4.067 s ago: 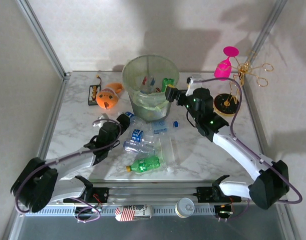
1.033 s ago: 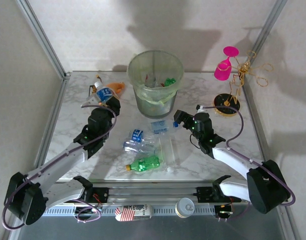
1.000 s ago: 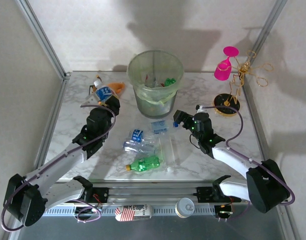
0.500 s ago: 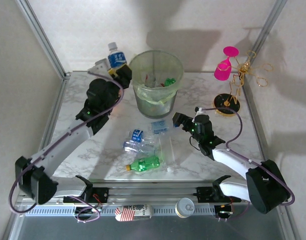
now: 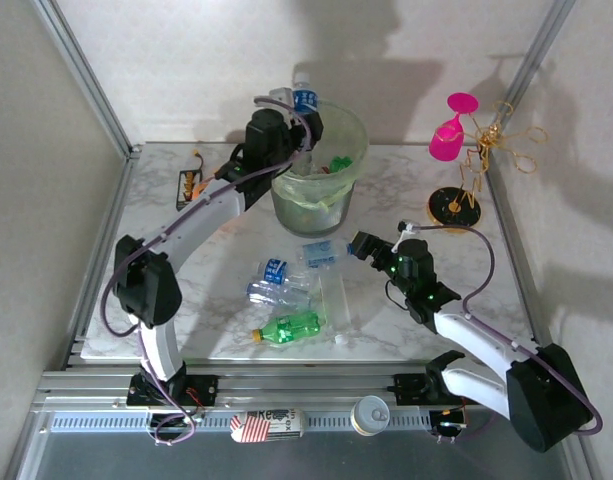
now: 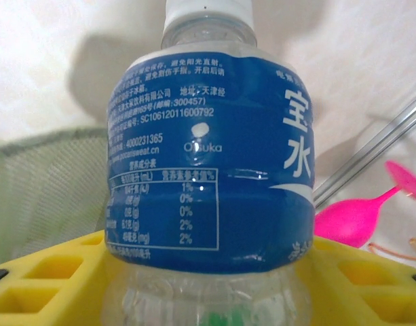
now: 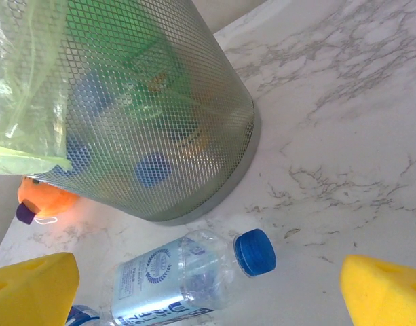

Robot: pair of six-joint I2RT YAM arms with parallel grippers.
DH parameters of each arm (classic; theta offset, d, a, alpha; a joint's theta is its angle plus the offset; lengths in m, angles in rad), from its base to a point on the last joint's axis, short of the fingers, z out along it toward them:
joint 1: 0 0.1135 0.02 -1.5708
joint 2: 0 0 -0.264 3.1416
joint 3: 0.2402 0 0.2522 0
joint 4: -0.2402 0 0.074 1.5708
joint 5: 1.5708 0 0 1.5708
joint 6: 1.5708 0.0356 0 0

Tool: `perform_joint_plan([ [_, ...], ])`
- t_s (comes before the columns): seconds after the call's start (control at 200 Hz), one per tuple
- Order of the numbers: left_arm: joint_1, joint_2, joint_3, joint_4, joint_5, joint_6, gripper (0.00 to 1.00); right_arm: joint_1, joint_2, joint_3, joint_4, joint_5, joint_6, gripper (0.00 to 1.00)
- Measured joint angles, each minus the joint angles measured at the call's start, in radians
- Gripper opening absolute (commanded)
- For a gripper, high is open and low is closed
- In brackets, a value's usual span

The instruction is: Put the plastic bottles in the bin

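Blue-labelled bottle (image 6: pixel 208 170) clamped in the left gripper (image 5: pixel 299 117) above the rim of the bin (image 5: pixel 352 165); the right gripper (image 5: pixel 362 244), jaws apart, hovers near a blue-capped bottle (image 7: pixel 184 275) on the surface (image 7: pixel 343 136).

White marble-patterned worktop (image 5: pixel 376 320), bounded by an aluminium frame rail (image 5: pixel 306 385) along its near edge and by pale walls behind. At the far right corner, a pink plastic goblet (image 5: pixel 448 135) hangs tilted from a gold wire stand (image 5: pixel 506 140); the stand rises from a round black base (image 5: pixel 453 205) resting on the worktop. The goblet (image 6: pixel 357 217) also appears in the left wrist view, below a slanting metal frame post (image 6: pixel 370 153). At far left lies a small black rectangular holder (image 5: pixel 191 185) with yellow-orange contents. An orange plush toy (image 7: pixel 41 197) lies on the marble in the right wrist view. A silver can top (image 5: pixel 371 413) and a red-and-white striped can (image 5: pixel 261 425) sit below the rail.
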Motion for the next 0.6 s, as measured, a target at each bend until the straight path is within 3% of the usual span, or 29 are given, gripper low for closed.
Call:
perform_joint_plan([
  [0.095,0.0,0.066,0.04,-0.047,0.0,0.0,0.62,0.0,-0.029,-0.009,-0.005,0.006,0.0,0.99],
  [0.21,-0.001,0.118,0.075,-0.089,0.008,-0.002,0.82,0.0,-0.05,-0.023,-0.016,0.01,0.001,0.99],
  [0.27,-0.003,0.13,0.088,-0.105,0.01,-0.008,0.88,0.0,-0.055,-0.03,-0.023,0.014,0.004,0.99],
  [0.601,-0.024,0.106,0.096,-0.104,0.011,-0.011,0.96,0.0,-0.04,-0.032,-0.034,0.019,0.008,0.99],
])
